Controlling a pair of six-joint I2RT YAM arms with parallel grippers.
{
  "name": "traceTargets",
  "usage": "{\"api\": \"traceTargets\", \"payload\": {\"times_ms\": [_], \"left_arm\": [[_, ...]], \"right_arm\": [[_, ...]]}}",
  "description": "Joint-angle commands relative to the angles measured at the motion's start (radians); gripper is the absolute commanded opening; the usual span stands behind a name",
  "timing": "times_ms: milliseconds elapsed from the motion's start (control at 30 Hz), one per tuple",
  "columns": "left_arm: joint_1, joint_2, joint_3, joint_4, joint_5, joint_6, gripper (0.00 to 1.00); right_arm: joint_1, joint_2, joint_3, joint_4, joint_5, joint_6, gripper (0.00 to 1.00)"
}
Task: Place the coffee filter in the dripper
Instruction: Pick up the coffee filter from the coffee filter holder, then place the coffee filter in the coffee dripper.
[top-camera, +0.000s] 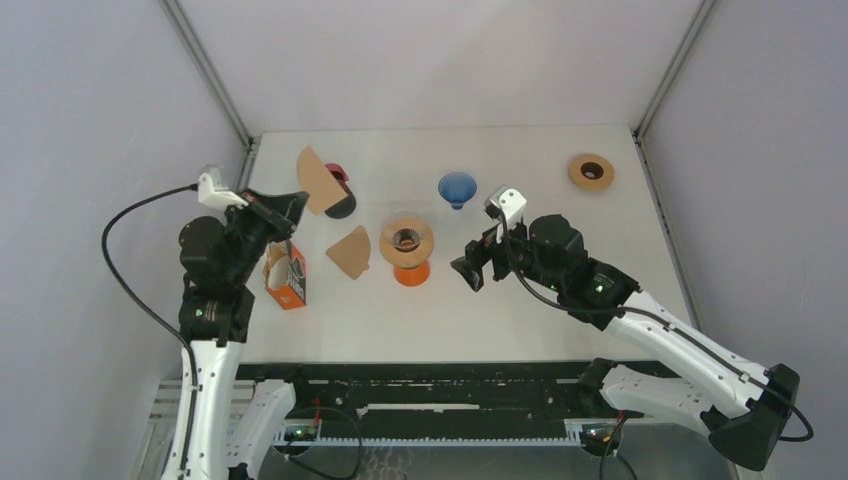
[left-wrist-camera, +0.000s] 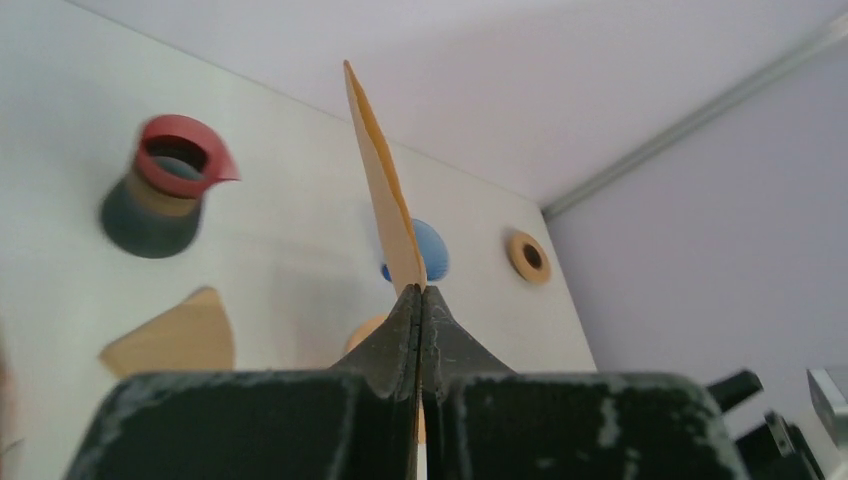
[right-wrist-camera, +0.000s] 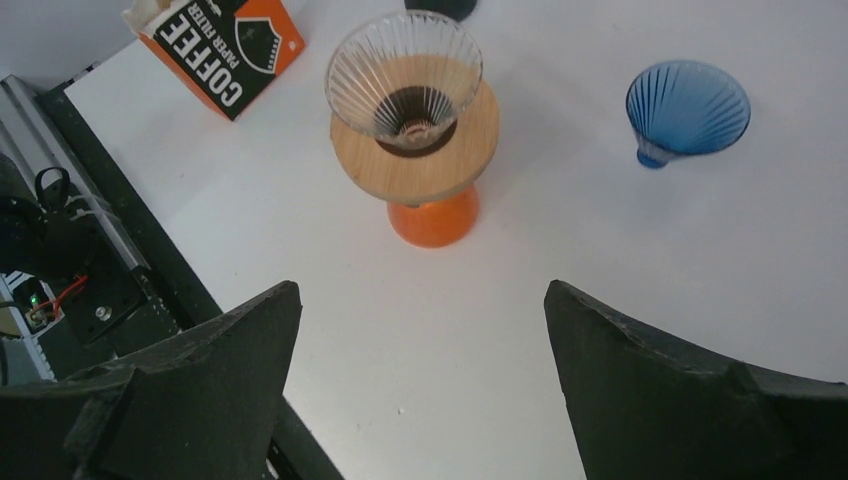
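Note:
My left gripper (top-camera: 287, 207) is shut on a brown paper coffee filter (top-camera: 318, 179) and holds it up above the table's left side. In the left wrist view the filter (left-wrist-camera: 384, 190) stands edge-on, rising from the closed fingertips of that gripper (left-wrist-camera: 420, 291). A clear ribbed glass dripper (top-camera: 406, 239) sits on a wooden collar over an orange stand at mid-table, to the right of the held filter. My right gripper (top-camera: 470, 270) hovers open just right of it. The right wrist view has the dripper (right-wrist-camera: 405, 80) ahead of the wide-open right gripper (right-wrist-camera: 420, 300), with nothing between the fingers.
A second brown filter (top-camera: 352, 252) lies flat left of the stand. An orange filter box (top-camera: 287, 277) stands under the left arm. A red-rimmed dark carafe (top-camera: 340, 194) is behind the held filter. A blue dripper (top-camera: 457, 188) and a wooden ring (top-camera: 591, 171) sit farther back.

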Motion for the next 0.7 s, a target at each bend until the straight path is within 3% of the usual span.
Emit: {"api": "traceTargets", "payload": {"times_ms": [0, 400, 533, 667], "left_arm": [[-0.087, 0.039, -0.047, 0.187, 0.098, -0.047, 0.0], [-0.232, 0.1, -0.12, 0.32, 0.045, -0.128, 0.0], [-0.281, 0.104, -0.141, 0.32, -0.016, -0.182, 0.0], [-0.319, 0.1, -0.168, 0.32, -0.078, -0.26, 0.0]], "right_arm": [[0.011, 0.025, 0.058, 0.125, -0.026, -0.053, 1.0], [0.013, 0.131, 0.062, 0.387, -0.151, -0.209, 0.99], [0.03, 0.165, 0.062, 0.468, -0.244, -0.336, 0.98], [0.067, 0.218, 0.063, 0.555, -0.237, -0.465, 0.96]]}}
